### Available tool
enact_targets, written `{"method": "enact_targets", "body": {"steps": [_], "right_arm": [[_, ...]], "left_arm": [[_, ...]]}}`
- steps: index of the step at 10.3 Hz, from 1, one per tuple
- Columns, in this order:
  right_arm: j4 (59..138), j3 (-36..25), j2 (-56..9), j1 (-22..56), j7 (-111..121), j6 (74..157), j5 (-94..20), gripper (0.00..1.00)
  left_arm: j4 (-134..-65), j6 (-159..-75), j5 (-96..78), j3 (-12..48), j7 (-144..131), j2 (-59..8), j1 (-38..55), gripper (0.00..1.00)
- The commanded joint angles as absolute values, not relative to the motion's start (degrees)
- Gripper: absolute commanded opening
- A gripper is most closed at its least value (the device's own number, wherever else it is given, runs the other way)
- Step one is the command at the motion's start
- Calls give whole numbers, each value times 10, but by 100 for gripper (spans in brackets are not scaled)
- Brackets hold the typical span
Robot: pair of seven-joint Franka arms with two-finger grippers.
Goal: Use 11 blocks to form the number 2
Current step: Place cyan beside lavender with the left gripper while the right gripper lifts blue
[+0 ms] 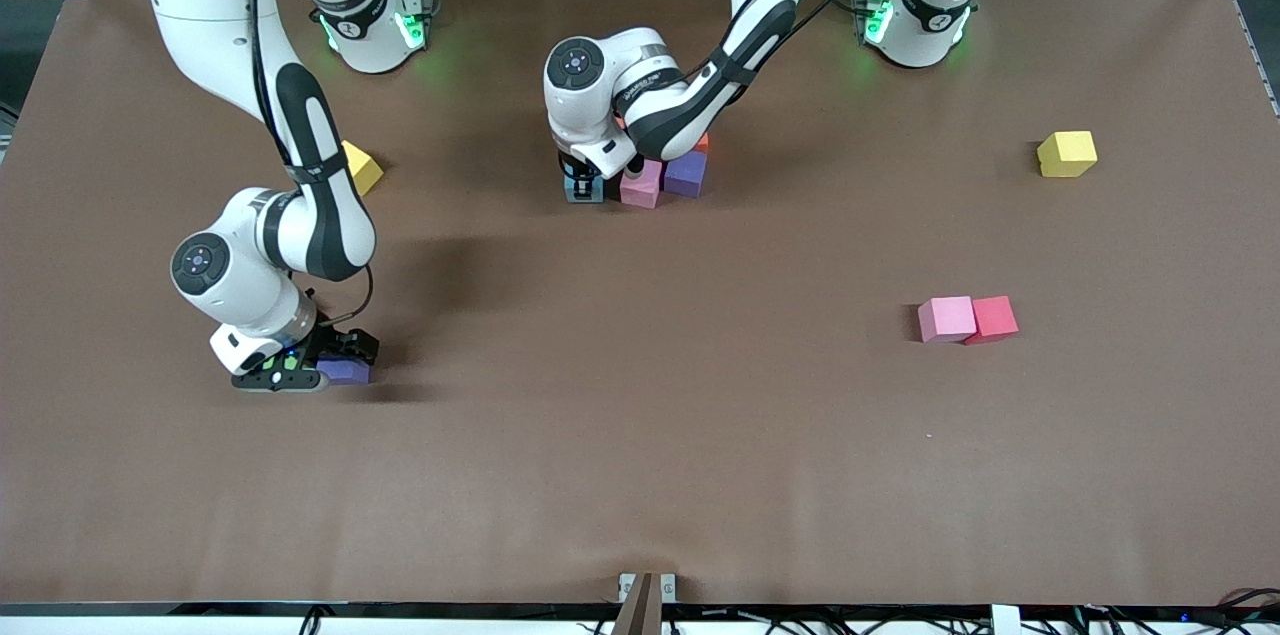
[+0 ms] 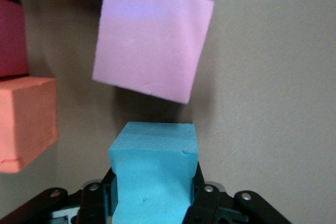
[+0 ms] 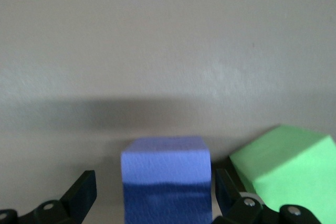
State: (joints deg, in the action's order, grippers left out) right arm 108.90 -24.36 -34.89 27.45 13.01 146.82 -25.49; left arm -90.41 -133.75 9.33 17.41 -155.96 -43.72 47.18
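The right gripper (image 1: pixel 325 367) stands open astride a purple block (image 1: pixel 345 372) at the right arm's end of the desk (image 1: pixel 640 465), jaws apart from its sides; the left gripper (image 1: pixel 585 185) clamps a light blue block (image 2: pixel 153 174) just beside the pink block (image 2: pixel 152 40) of the mid-desk cluster.

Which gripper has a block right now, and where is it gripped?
Left gripper pinches the light blue block by two opposite sides. Right gripper is open around the purple block, holding nothing.
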Motion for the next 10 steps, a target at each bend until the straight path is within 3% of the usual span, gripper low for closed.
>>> {"method": "enact_targets", "body": {"steps": [1, 10], "right_arm": [[1045, -240, -373, 262, 146, 1462, -258, 100], [1061, -238, -383, 250, 147, 1457, -265, 100]], "left_arm": [[-922, -1346, 140, 166, -1613, -434, 477, 0], [-979, -1346, 171, 168, -1612, -399, 468, 0]]}}
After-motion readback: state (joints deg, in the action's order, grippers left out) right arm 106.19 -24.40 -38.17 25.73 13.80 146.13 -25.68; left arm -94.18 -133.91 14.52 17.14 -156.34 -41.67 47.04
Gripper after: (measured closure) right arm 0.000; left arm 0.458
